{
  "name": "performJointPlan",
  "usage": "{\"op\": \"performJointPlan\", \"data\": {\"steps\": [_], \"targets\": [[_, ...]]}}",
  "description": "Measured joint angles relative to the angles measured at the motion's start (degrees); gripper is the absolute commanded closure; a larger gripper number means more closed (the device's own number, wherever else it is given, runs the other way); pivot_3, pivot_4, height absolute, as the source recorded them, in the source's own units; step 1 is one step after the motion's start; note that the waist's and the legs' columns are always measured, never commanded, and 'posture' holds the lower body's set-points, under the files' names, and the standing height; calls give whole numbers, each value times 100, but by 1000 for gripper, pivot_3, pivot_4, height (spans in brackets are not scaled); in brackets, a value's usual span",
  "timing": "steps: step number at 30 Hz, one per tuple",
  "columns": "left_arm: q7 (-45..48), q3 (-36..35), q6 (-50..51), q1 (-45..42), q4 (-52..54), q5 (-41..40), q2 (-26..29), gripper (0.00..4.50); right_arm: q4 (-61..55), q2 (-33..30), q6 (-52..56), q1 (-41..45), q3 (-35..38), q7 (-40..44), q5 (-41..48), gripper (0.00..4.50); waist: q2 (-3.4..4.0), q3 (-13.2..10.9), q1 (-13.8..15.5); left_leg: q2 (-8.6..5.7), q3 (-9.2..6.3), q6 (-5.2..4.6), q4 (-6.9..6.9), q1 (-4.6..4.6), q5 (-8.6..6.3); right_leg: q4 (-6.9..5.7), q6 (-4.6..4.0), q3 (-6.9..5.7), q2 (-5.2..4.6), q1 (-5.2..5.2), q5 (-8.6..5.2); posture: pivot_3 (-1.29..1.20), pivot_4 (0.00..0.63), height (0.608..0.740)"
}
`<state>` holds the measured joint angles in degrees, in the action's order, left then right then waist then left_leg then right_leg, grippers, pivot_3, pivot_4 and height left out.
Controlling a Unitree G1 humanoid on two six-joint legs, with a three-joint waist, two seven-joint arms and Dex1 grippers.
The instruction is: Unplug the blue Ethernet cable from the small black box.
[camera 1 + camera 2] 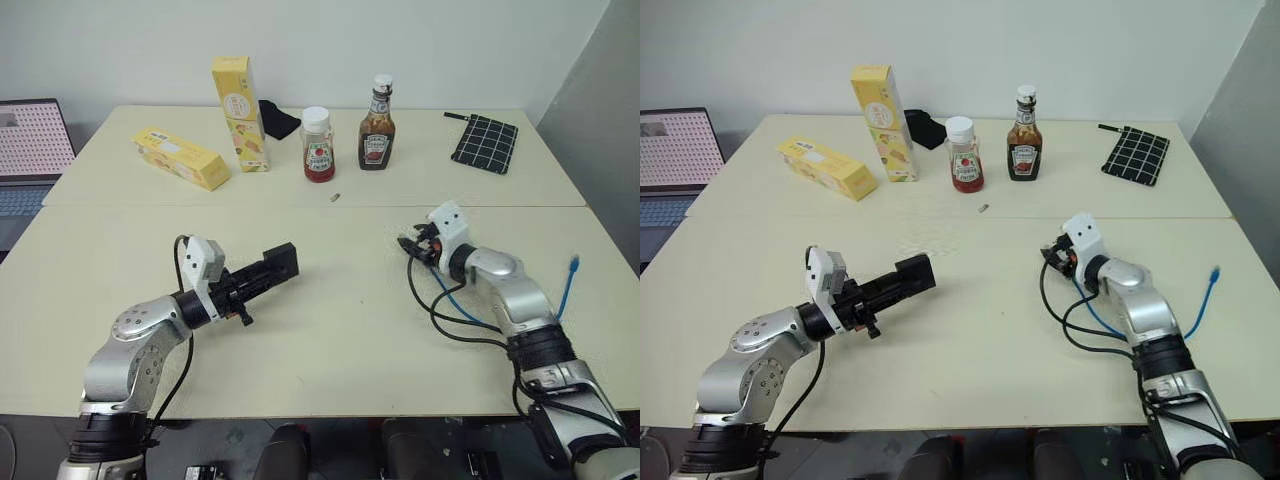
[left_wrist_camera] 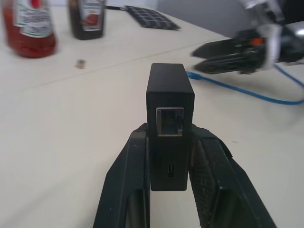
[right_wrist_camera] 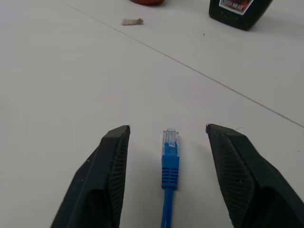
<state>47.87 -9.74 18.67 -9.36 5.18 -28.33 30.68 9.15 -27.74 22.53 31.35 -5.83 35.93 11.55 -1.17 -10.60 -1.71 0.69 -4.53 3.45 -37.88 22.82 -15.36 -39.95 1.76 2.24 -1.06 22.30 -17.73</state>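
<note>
My left gripper (image 1: 250,282) is shut on the small black box (image 1: 282,262) and holds it level above the table. In the left wrist view the box (image 2: 169,90) stands between my fingers (image 2: 135,156) with its port facing the camera and nothing in it. The blue Ethernet cable (image 1: 452,303) trails over the table at the right, its far plug (image 1: 574,264) near the table edge. My right gripper (image 3: 167,129) is open. The cable's clear-blue plug (image 3: 170,152) sits between the two fingers, touching neither. The box and the plug are well apart.
At the back stand a ketchup bottle (image 1: 318,145), a brown sauce bottle (image 1: 377,125) and a tall yellow carton (image 1: 240,112). A second yellow carton (image 1: 180,157) lies flat. A black grid pouch (image 1: 485,142), black cloth (image 1: 278,120), small scrap (image 1: 335,197) and laptop (image 1: 35,140) are nearby.
</note>
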Motion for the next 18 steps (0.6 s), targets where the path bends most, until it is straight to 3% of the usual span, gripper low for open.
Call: {"op": "performJointPlan", "data": {"steps": [3,8,17,18], "targets": [[-405,-147,-677,-43,-446,425,-169,3733,-979,-317,312,-306,21,672,466,1083,0,0,-6,1,-3,0,0,-3,0,0,0,1,-1,-1,0,0,150,740],[-1306,-436,-1955,-270,-1313,979,-637,3733,-2069,-280,715,-295,-268,1163,832,1083,-1,1,-24,-1,-5,0,-1,-10,0,-4,-1,-2,-1,-4,0,0,150,740],[-2470,-708,-3407,-583,-3125,1617,-990,3733,-2227,299,873,134,-1262,1269,566,1083,-4,2,5,-9,-8,1,-6,-2,0,0,7,-6,-5,-3,5,0,150,740],[-2486,-688,-3530,-611,-3296,1683,-989,3026,-2225,329,872,167,-1298,1272,543,1068,-6,4,13,-10,-9,1,-7,-2,0,0,8,-8,-6,-4,5,0,150,740]]}}
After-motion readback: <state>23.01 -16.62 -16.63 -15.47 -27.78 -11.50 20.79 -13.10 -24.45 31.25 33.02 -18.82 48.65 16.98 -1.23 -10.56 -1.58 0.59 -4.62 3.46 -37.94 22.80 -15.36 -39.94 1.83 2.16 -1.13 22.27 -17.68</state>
